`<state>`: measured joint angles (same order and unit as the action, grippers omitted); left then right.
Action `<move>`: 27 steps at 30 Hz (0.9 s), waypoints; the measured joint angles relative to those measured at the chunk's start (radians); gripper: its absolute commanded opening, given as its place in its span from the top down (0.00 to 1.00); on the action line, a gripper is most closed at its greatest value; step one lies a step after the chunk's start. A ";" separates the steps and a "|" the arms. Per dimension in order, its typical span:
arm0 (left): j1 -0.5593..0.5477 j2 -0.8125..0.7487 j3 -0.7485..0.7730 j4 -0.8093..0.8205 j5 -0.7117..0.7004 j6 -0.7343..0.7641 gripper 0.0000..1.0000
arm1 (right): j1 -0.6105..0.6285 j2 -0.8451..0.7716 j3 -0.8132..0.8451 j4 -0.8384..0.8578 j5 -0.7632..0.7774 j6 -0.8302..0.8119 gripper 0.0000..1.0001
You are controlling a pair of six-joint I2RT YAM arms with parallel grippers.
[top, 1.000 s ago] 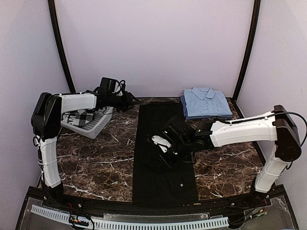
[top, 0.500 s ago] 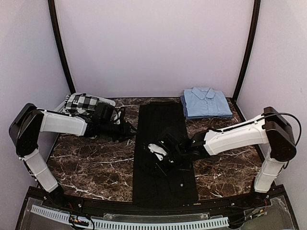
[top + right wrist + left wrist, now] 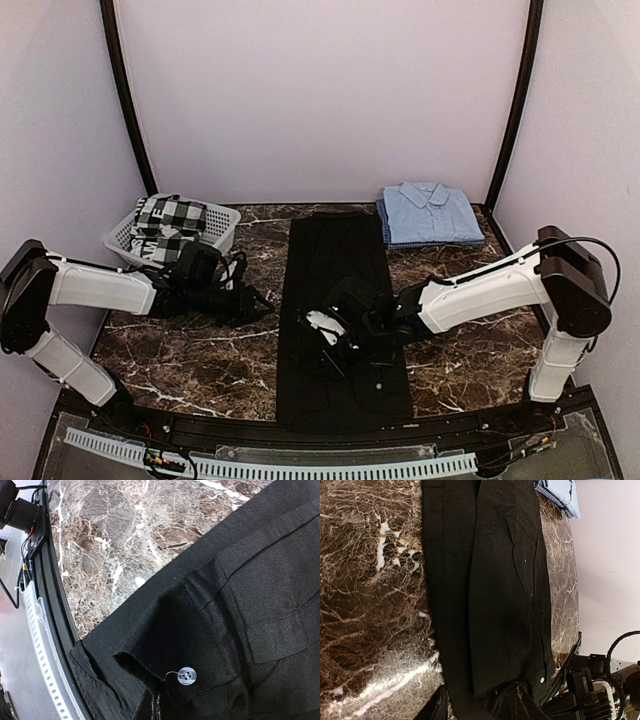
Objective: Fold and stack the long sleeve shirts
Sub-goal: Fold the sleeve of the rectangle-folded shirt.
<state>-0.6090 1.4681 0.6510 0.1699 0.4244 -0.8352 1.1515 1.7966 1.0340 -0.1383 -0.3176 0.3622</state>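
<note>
Black shirt (image 3: 340,250) | R fingers (image 3: 330,352) clenched on its fold | L fingers (image 3: 520,705) apart, at its left edge

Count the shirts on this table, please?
2. The plain black cloth shirt lies in a long strip down the middle; the light blue collared shirt sits folded at the far right. The checked cloth in the white basket might be another.

— Where is the left arm (image 3: 100,290)?
— It lies low, reaching from the left edge toward the centre. The left gripper (image 3: 258,303) is tilted and its fingers (image 3: 440,707) are apart.
— And the right arm (image 3: 480,290)?
— It reaches in from the right edge, wrist tipped down at lower centre. The right gripper (image 3: 322,352) is closed, pinching a fold of the black shirt (image 3: 240,605).
</note>
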 measured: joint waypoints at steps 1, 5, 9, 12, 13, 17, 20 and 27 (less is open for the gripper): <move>-0.001 -0.007 -0.007 0.000 0.000 0.000 0.59 | 0.002 0.001 0.001 0.003 -0.002 0.003 1.00; -0.003 -0.026 -0.018 -0.001 0.000 0.000 0.60 | 0.016 0.013 0.013 0.003 -0.009 0.013 1.00; -0.003 -0.032 -0.018 -0.003 0.001 0.001 0.60 | 0.040 0.027 0.016 0.009 -0.020 0.020 0.99; -0.007 -0.032 -0.018 -0.004 0.002 0.001 0.60 | 0.051 0.034 0.015 0.011 -0.020 0.029 0.90; -0.009 -0.032 -0.018 -0.004 0.002 0.001 0.60 | 0.053 0.034 0.015 0.010 -0.019 0.030 0.84; -0.017 -0.031 -0.018 -0.004 0.003 0.002 0.60 | 0.055 0.034 0.018 0.009 -0.011 0.036 0.59; -0.020 -0.029 -0.018 -0.006 0.003 0.006 0.60 | 0.045 0.034 0.037 0.000 0.002 0.039 0.48; -0.024 -0.021 0.002 -0.028 0.004 0.029 0.60 | -0.085 -0.022 0.084 0.000 0.020 0.049 0.47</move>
<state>-0.6331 1.4467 0.6525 0.1421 0.4282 -0.8059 1.0660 1.7748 1.1175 -0.1387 -0.2977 0.4114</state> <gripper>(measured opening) 0.404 0.541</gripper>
